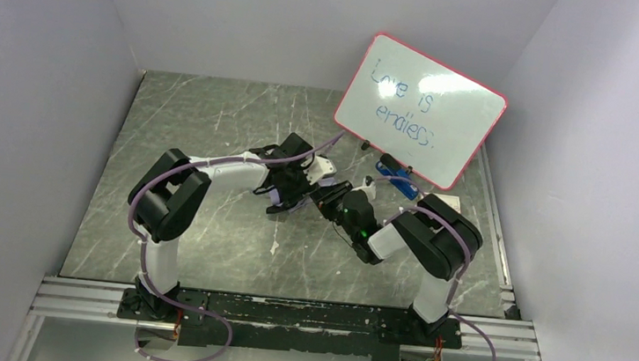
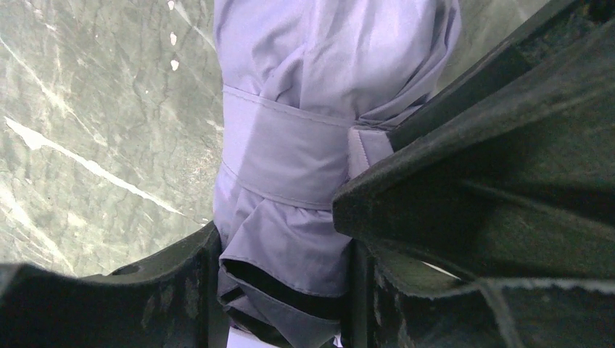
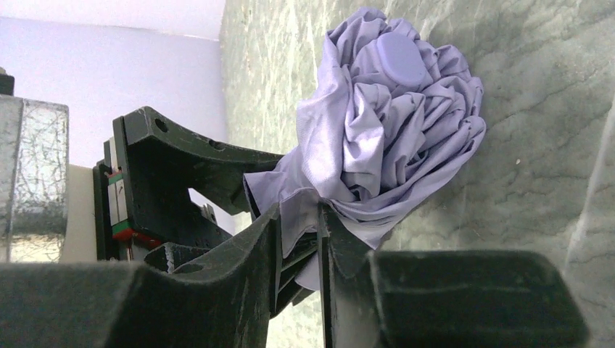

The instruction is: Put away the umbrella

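Observation:
The umbrella point(image 2: 290, 87) is folded into a lavender bundle, with its lavender strap point(image 2: 283, 163) wrapped round the middle. My left gripper point(image 2: 279, 250) is shut on the bundle, one finger on each side of the fabric. From the right wrist view the umbrella point(image 3: 391, 123) shows end-on as a crumpled rosette with a round cap. My right gripper point(image 3: 299, 217) stands narrowly open at its near edge, a loose flap of fabric lying between the fingers. From above, both grippers meet at mid-table, left gripper point(image 1: 296, 181) and right gripper point(image 1: 332, 198), and the umbrella point(image 1: 274, 196) barely shows.
A pink-framed whiteboard point(image 1: 420, 111) with writing leans at the back right, and a blue eraser point(image 1: 398, 177) lies at its foot. The marbled grey table point(image 1: 216, 117) is walled on three sides. The left gripper's black frame point(image 3: 174, 159) sits close beside my right fingers.

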